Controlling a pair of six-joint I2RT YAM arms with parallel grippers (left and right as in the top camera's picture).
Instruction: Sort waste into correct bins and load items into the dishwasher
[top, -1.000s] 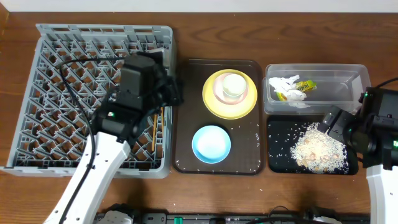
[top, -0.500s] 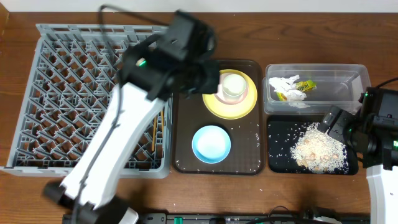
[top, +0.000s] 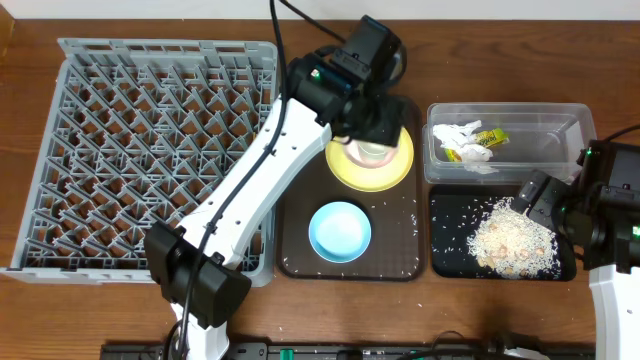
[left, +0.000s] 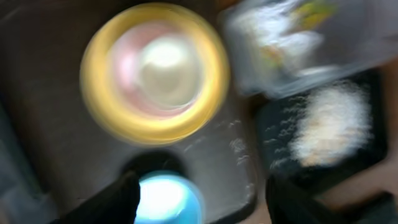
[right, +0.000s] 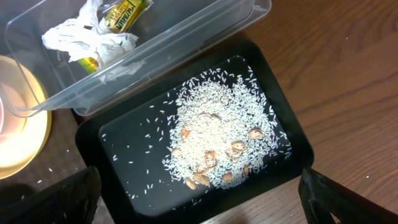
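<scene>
Waste looks sorted into the clear plastic tub (top: 545, 150) and shallow black tray (right: 124, 143); round yellow plate (left: 99, 93) and light blue bowl (top: 340, 230) sit unloaded on the brown tray (top: 395, 230), left end effector (left: 205, 196) and right end effector (right: 199, 177) both spread apart, empty.

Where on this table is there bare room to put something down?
The grey rack is mostly bare left of the left arm. The clear tub is free right of the napkin and wrapper. Crowded: the brown tray, with yellow plate, blue bowl and left gripper above; rice covers part of the black tray.
</scene>
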